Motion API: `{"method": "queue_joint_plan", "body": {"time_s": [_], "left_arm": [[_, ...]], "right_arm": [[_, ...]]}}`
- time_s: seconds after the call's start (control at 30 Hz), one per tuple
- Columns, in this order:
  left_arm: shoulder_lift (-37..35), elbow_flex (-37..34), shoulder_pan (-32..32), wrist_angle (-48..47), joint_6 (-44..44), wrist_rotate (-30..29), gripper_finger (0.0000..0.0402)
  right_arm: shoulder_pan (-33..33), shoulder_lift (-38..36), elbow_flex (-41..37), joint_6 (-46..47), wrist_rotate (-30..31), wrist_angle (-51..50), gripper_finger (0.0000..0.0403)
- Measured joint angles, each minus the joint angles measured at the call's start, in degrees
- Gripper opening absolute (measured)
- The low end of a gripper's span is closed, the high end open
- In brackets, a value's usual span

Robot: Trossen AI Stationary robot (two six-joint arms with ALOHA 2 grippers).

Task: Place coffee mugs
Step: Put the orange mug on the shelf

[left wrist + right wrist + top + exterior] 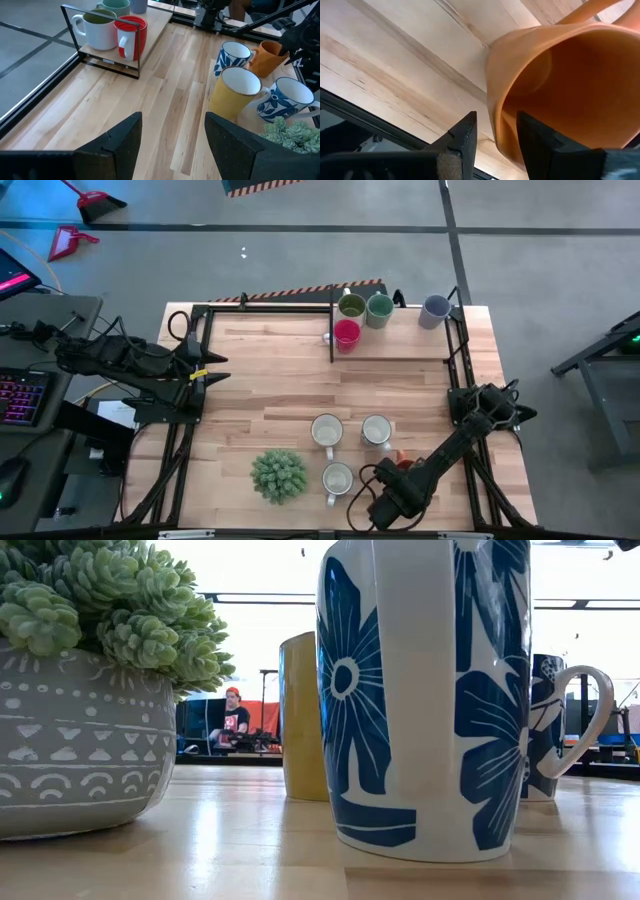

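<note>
Right now we see right gripper [495, 145] straddling orange mug [570, 85] rim on wood table [395, 65]; left gripper [172, 145] open, floor [300, 255] beyond.

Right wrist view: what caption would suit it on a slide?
The right hand straddles the rim of an orange mug standing on the wooden table.

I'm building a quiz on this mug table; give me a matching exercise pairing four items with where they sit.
Items:
1. red ceramic mug
2. orange ceramic mug
3. spiky green potted plant
4. left end effector

Places:
A. at the right end effector
B. open, at the table's left edge
C. on the far rack
D. near edge, beside the floral white mugs

Pairs: 1-C, 2-A, 3-D, 4-B
</note>
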Motion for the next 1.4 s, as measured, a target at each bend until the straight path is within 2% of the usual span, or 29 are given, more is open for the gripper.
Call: {"method": "queue_joint_plan", "body": {"time_s": [0.43,0.83,1.13,1.27,1.4], "left_arm": [[0.0,0.0,0.02,0.0,0.02,0.0,0.0205],[0.0,0.0,0.01,0.0,-0.02,0.02,0.0205],[0.02,0.0,0.0,-0.02,-0.07,0.02,0.0205],[0.01,0.0,0.01,-0.02,-0.13,0.02,0.0205],[0.0,0.0,0.02,0.0,-0.15,0.02,0.0205]], "right_arm": [[0.0,0.07,0.0,-1.86,-1.81,0.27,0.0114],[-0.02,0.07,0.0,-2.91,1.2,1.11,0.0114],[-0.02,0.95,-0.04,-1.41,1.17,2.56,0.0113],[-0.15,1.54,-0.04,-1.4,1.13,2.46,0.009],[-0.58,2.54,-0.04,-1.07,0.97,2.37,0.0031]]}}
